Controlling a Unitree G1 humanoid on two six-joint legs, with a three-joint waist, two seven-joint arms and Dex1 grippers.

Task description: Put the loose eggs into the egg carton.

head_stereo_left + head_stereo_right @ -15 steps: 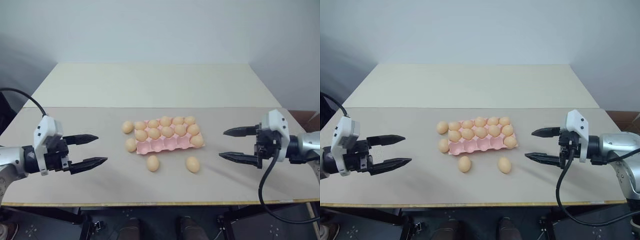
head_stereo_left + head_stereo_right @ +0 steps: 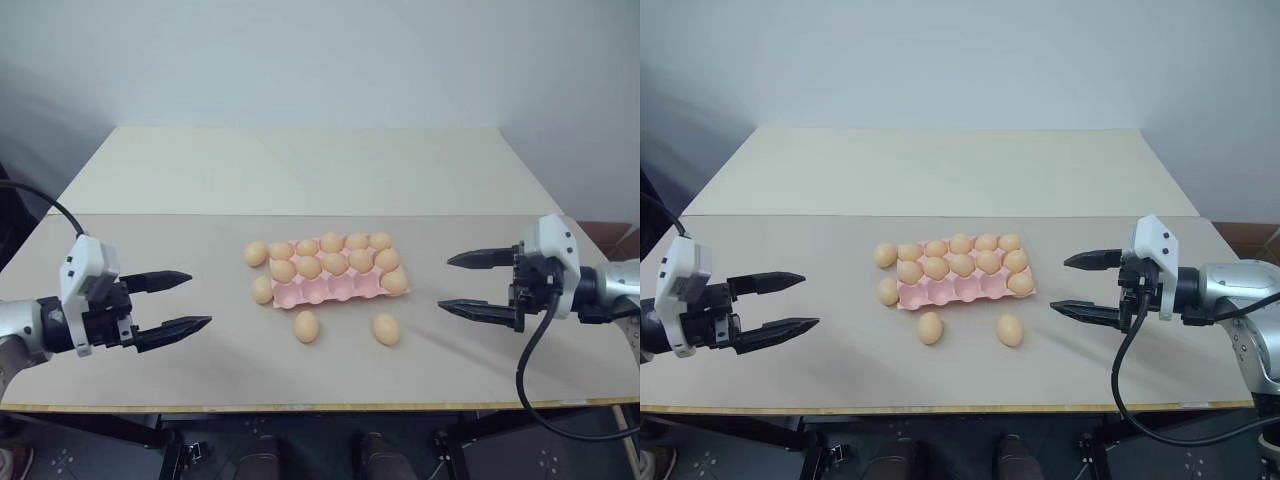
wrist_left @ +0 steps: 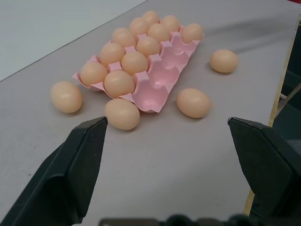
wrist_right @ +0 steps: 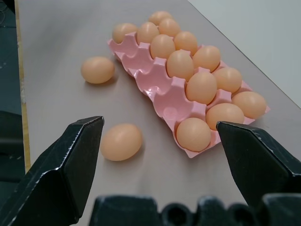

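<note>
Left gripper [image 2: 180,302] spread wide, empty, hovering above the surface [image 2: 150,250] near its left edge. Right gripper [image 2: 478,284] likewise spread wide, holding nothing, near the right edge. Egg carton [image 2: 330,291] mid-surface; two far rows filled, near row bare save one egg at its right end. Four loose eggs: two [image 2: 256,254] [image 2: 262,290] touching or just beside carton's left side, two [image 2: 306,327] [image 2: 386,329] toward the near edge. Contact between left pair and carton hard to make out.
</note>
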